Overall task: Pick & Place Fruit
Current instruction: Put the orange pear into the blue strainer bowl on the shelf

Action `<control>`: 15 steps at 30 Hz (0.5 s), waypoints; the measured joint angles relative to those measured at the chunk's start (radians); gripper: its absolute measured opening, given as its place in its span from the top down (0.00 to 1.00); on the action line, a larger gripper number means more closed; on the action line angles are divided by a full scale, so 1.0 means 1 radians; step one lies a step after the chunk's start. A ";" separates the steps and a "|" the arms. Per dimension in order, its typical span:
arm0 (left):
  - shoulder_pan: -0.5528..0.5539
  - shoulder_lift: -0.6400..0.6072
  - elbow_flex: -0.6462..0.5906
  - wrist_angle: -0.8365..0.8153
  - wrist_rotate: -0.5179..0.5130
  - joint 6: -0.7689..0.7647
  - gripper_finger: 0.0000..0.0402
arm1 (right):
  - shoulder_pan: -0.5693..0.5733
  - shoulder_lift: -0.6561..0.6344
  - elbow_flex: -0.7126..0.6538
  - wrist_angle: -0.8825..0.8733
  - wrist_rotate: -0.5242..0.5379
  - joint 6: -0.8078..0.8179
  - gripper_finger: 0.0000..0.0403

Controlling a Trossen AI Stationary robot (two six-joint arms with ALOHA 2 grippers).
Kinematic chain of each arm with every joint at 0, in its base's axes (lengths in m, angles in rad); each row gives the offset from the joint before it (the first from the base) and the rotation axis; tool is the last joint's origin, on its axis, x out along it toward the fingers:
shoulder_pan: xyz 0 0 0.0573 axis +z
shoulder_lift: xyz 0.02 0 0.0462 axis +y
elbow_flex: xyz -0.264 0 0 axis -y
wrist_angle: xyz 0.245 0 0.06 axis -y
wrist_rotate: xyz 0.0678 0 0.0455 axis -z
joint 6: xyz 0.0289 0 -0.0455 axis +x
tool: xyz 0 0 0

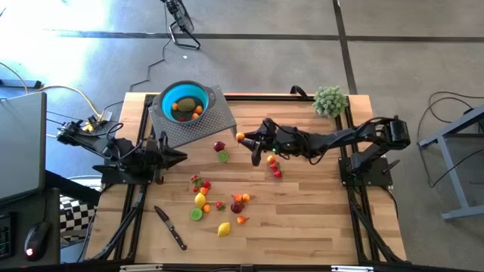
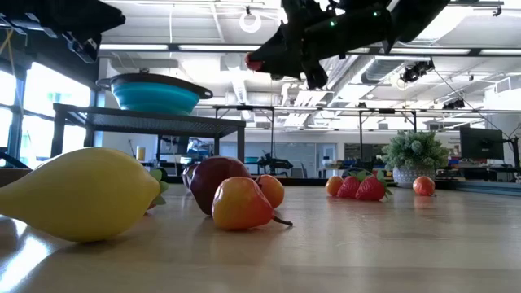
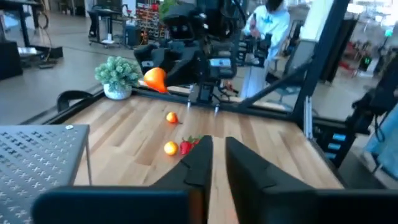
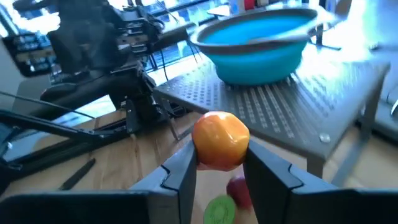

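Fingers of right gripper pinch an orange fruit w/ bowl at 11 o'clock. Thin grip; could slip off en route.

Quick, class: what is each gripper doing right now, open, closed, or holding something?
Left gripper: holds nothing, fingers slightly apart; open or shut cannot be told.
Right gripper: shut on an orange fruit, lifted near the teal bowl.
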 joint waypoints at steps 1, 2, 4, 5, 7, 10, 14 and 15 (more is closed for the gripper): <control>0.000 0.002 0.000 0.002 -0.010 -0.012 0.84 | 0.005 0.000 0.000 0.018 0.001 -0.027 0.73; 0.000 0.008 0.000 0.001 -0.027 -0.029 0.80 | 0.010 0.000 0.000 0.036 0.001 -0.050 0.73; 0.000 0.024 0.000 0.003 -0.065 -0.063 0.71 | 0.019 0.000 0.000 0.085 0.001 -0.093 0.73; 0.000 0.032 0.000 0.003 -0.084 -0.083 0.67 | 0.024 0.000 0.000 0.101 0.001 -0.114 0.72; 0.000 0.056 0.000 0.021 -0.106 -0.132 0.59 | 0.033 0.002 0.000 0.135 0.002 -0.152 0.72; 0.000 0.106 0.000 0.075 -0.114 -0.189 0.51 | 0.049 0.002 0.000 0.198 0.002 -0.221 0.72; 0.000 0.196 0.000 0.209 -0.114 -0.216 0.47 | 0.070 0.002 0.000 0.266 0.002 -0.308 0.72; 0.000 0.221 0.000 0.246 -0.114 -0.217 0.47 | 0.075 0.002 0.000 0.275 0.002 -0.325 0.72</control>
